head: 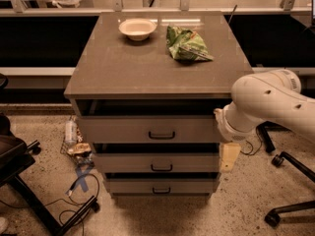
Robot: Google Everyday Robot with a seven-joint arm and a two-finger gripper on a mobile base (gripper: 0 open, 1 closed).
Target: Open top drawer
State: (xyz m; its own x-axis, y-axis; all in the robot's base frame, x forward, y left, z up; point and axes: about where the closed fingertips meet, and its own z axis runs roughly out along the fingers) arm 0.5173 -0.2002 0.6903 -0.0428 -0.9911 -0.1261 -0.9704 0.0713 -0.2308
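Note:
The top drawer [118, 130] is the widest of three grey-beige fronts under the countertop. Its small dark bar handle [162, 135] sits at the middle, and a dark gap runs above the front panel. My gripper [230, 156] hangs from the white arm [266, 102] at the cabinet's right front corner. It is level with the second drawer [123, 162], well to the right of the top drawer's handle and below it. Nothing shows in its grasp.
On the countertop [123, 68] stand a white bowl [137, 28] and a green bag [186, 44]. Office chair legs with casters [283, 208] are at the right. A black chair base [29, 191], cables and a bottle [72, 131] lie on the floor at the left.

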